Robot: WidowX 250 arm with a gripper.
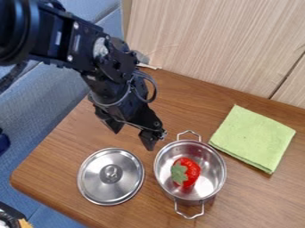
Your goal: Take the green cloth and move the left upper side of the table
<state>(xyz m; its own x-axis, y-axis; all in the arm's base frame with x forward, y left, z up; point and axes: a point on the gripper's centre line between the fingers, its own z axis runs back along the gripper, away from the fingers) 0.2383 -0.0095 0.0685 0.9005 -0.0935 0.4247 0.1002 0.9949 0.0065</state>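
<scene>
Beside one pot (215,171) — one cloth (253,139)

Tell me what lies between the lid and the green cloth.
In the camera view, a metal pot holding a strawberry stands between the lid and cloth.

Illumination is soft and diffuse. Glare marks the lid (95,185) and pot (209,161). Thin shadow borders the green cloth (253,137).

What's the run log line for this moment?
gripper open, empty; green cloth on table, ungrasped; strawberry inside pot; lid beside pot
</scene>
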